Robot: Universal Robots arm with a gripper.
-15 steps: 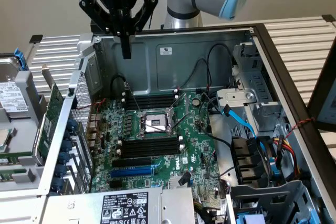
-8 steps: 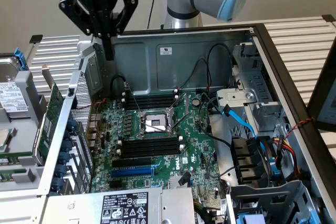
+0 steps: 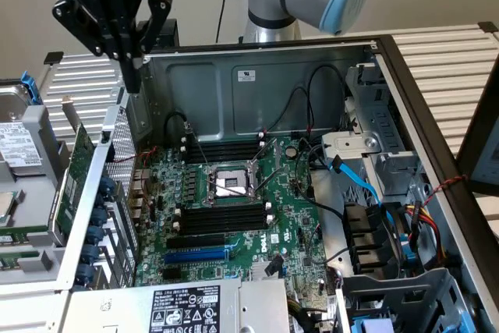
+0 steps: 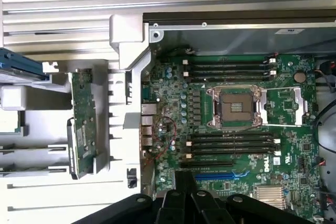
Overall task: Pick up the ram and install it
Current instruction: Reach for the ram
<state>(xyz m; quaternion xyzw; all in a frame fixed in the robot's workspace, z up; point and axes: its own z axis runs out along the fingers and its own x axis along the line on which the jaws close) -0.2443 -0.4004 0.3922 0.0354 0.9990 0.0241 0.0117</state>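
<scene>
My black gripper (image 3: 134, 76) hangs shut with nothing in it, above the rear wall of the open computer case (image 3: 257, 76). Its fingers (image 4: 184, 195) point down over the motherboard (image 4: 236, 129). Long black empty slots (image 3: 222, 216) lie on both sides of the CPU socket (image 3: 228, 183). A thin green strip that looks like the ram (image 3: 23, 233) lies in a grey holder at the exterior view's left edge, cut off by the frame, with a second like it just below. The gripper is well above these strips and toward the exterior view's right of them.
A larger green expansion card (image 3: 76, 173) stands against a metal bracket outside the case's rear wall. A hard drive (image 3: 17, 150) sits at the exterior view's far left. Black and blue cables (image 3: 366, 193) and drive cages crowd the case's right side.
</scene>
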